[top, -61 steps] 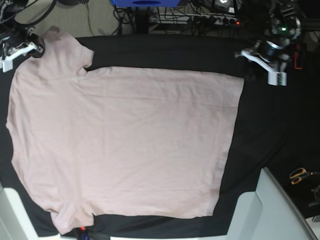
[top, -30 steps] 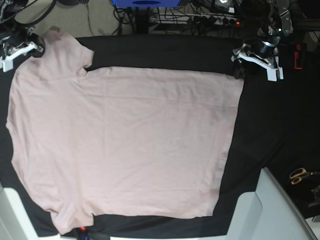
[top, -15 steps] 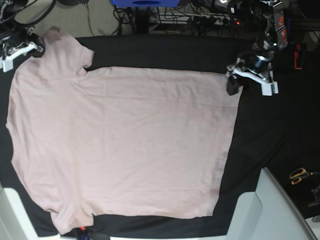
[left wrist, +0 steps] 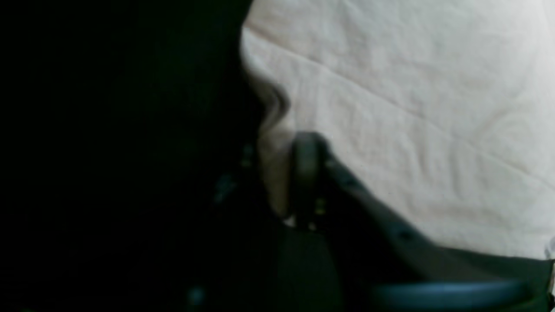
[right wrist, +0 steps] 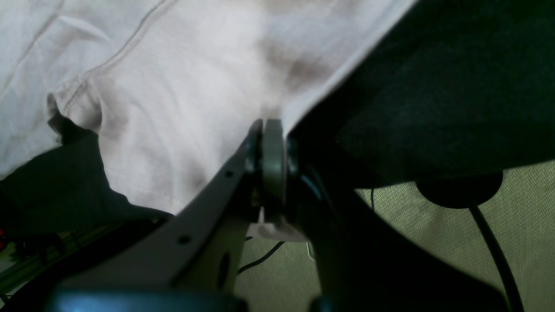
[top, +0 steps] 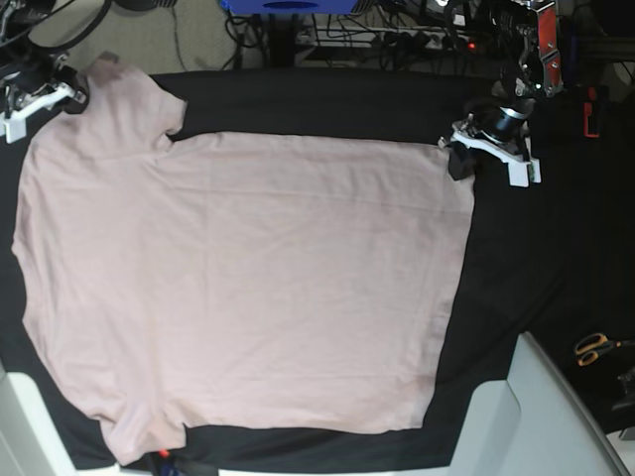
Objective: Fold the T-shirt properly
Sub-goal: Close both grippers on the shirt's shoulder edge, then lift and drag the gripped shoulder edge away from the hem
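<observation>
2 sets of jaws at the pale pink T-shirt, spread flat on black cloth: left jaws closing on its hem corner, right jaws clamped on a sleeve edge.

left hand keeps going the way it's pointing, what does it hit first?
The pale pink cotton T-shirt: the left hand already sits at its hem corner, pointing across the cloth. Depth is unclear, but nothing else lies ahead there.
</observation>
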Robot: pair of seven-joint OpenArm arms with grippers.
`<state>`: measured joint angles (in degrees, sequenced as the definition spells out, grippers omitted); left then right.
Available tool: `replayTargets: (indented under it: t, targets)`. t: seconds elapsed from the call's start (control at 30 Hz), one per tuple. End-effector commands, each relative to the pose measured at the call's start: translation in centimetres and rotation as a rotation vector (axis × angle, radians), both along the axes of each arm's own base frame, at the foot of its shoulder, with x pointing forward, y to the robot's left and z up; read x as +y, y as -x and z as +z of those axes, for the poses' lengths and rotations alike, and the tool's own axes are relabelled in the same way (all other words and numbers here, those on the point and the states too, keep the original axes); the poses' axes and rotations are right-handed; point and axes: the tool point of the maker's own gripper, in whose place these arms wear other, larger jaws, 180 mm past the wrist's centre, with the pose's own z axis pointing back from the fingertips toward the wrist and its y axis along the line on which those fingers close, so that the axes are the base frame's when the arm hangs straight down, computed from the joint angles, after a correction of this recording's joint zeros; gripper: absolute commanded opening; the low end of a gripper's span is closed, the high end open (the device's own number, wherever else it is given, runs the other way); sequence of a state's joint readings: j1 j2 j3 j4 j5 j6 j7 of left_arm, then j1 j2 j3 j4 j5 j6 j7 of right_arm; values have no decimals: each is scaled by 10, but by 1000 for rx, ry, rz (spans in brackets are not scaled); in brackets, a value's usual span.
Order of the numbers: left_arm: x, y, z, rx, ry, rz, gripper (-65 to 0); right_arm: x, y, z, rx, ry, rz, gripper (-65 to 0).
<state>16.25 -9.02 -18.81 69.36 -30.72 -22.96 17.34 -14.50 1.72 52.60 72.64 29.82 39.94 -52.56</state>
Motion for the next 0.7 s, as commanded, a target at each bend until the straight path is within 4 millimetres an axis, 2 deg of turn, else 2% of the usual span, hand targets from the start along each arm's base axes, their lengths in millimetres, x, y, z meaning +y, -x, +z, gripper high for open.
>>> replayTargets:
  t: [0.0,0.03,0.23,0.33,0.5,0.67]
  targets:
    - [0,6,-3,27,-9,-17,-614,-2,7,-1,33,11,20,-645]
    - [0,6,-3,27,-9,-17,-650,-3,7,0,31,15,21,-645]
    - [9,4,-4,44,-42,24,-650,-3,7,0,35,16,26,-645]
    - [13,-4,6,20,-66,41,-650,-10,1,6,19,40,34,-645]
    - [4,-13,22,37,-69,-18,-650,-5,-34,35,-62,135,167,-645]
    - [-5,-30,34,49,-67,-69,-650,-7,-68,58,-133,181,206,-645]
